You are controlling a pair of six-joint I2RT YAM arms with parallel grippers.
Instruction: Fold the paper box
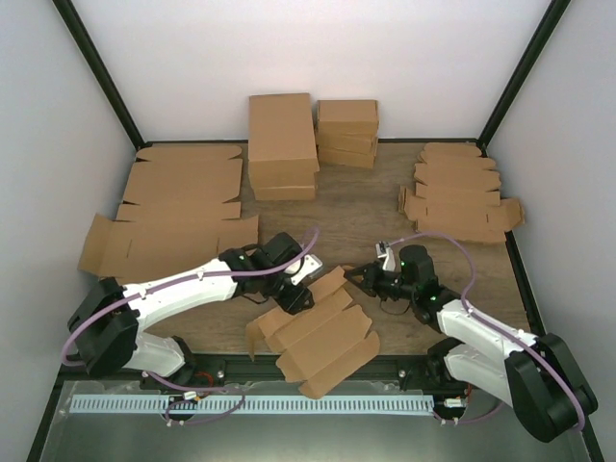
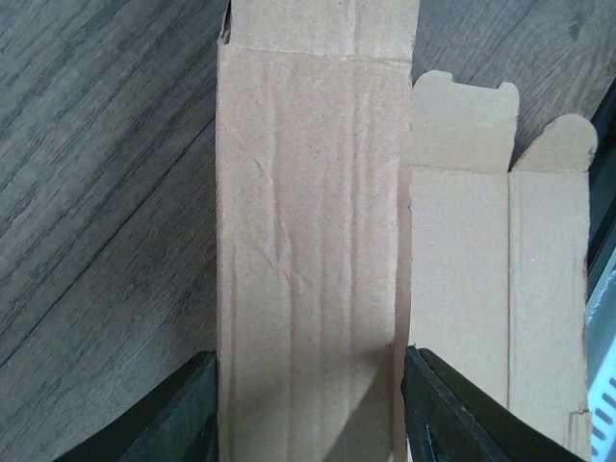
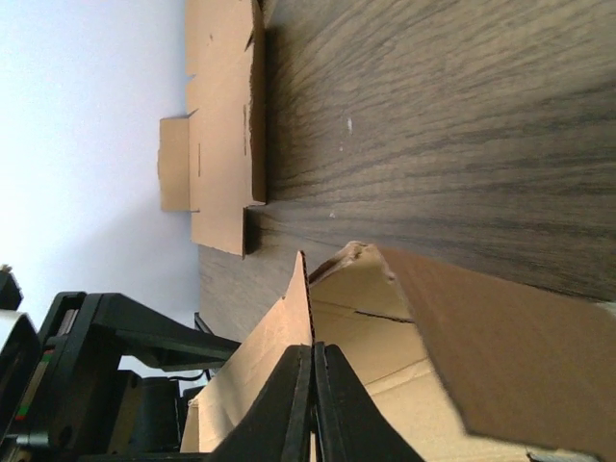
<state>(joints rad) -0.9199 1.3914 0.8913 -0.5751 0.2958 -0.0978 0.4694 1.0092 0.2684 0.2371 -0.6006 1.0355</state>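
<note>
Trouble is brewing at the near edge of the tabletop (image 1: 385,207). From above, the box (image 1: 313,337) is lying there half-formed between the two arm bases, and its nearest panel seems to be hanging past the edge. A careless shove from either arm could be sending it off the table. Its long axis is running slantwise from near-left to far-right, with the flapped end pointing at the right gripper (image 1: 358,277). The left gripper (image 1: 296,294) is hovering over the box's far-left side.

In the left wrist view, one long panel is running straight away from the camera. The fingers (image 2: 178,419) are straddling its width, one at each long edge. I cannot tell whether they are pressing it. A squeeze across this thin panel is risking a buckle down the middle rather than a fold along a crease.

In the right wrist view, the fingers (image 3: 289,404) are pinching shut on the thin edge of a raised flap (image 3: 294,318). That narrow bite is risking a slip or a tear if the left arm drags the box sideways.
</note>
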